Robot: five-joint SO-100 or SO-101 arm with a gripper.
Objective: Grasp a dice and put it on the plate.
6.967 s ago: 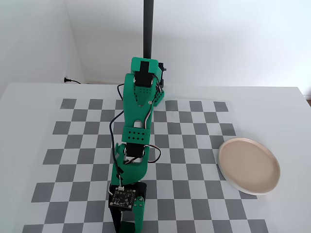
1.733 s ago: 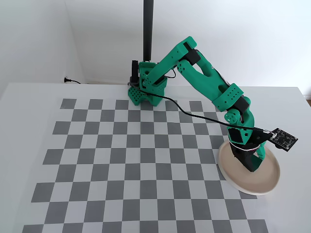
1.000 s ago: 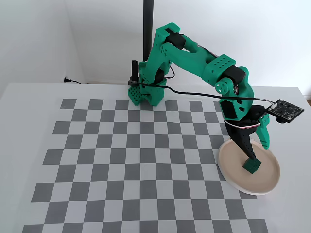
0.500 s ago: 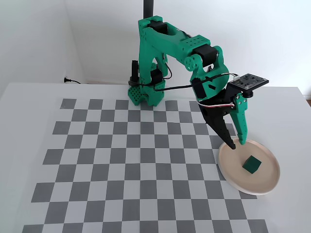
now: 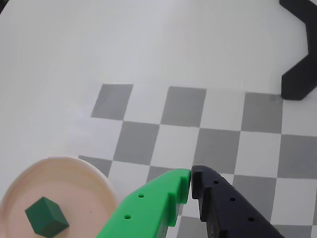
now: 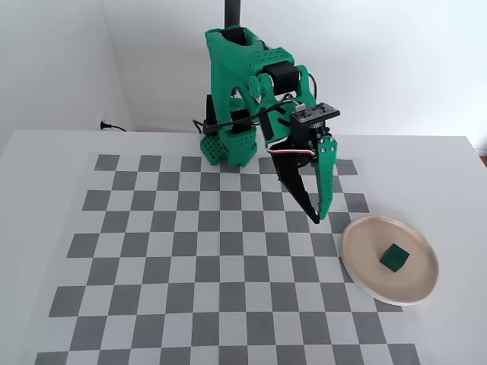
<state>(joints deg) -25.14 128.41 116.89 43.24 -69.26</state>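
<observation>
— How is the gripper (image 6: 316, 218) seen?

— Its fingertips are pressed together and nothing is held; it is poised above the checkerboard (image 6: 190, 251), apart from the plate (image 6: 420, 289).

— And the task?

— It is judged complete: the dice (image 6: 393, 258) has been set on the plate, resting free near its middle. Nothing else is carried there. In the wrist view the dice (image 5: 45, 216) is shown inside the rim.

A white table (image 6: 46, 228) carries a grey-and-white checkerboard (image 6: 152, 251), the plate (image 6: 358, 277) and the arm's green base (image 6: 228, 148).
</observation>
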